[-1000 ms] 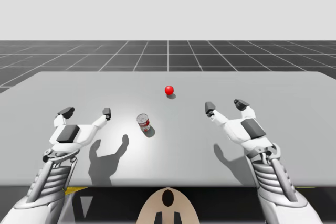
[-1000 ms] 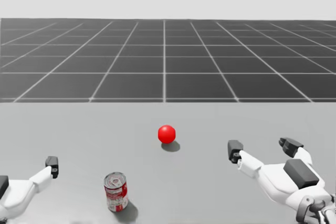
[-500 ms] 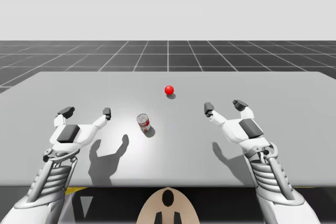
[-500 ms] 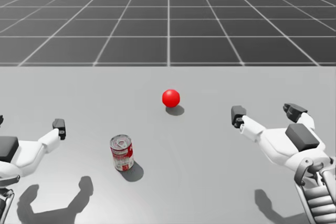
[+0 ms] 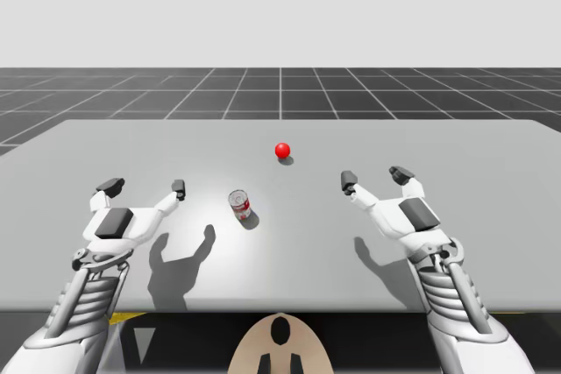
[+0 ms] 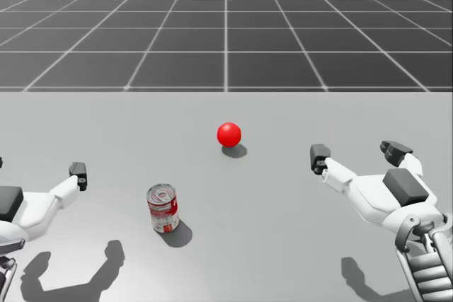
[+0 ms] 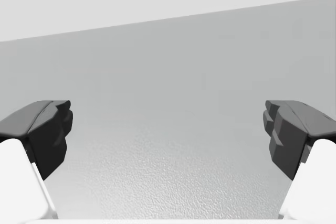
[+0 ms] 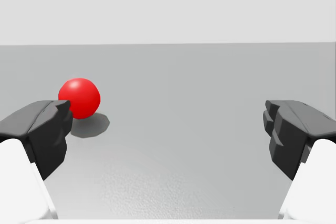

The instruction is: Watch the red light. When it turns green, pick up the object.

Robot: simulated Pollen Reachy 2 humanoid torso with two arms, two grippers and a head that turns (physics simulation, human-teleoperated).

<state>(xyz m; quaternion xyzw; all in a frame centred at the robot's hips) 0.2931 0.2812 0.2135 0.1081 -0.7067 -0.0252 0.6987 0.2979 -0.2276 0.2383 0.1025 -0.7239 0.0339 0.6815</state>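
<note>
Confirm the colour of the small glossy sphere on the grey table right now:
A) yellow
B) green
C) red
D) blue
C: the small glossy sphere on the grey table is red; the red-labelled metal can stands free, apart from the open left end effector.

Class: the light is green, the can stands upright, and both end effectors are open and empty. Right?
No. The light is red, as the head view shows. The can stands upright; the left end effector and right end effector are open and empty.
</note>
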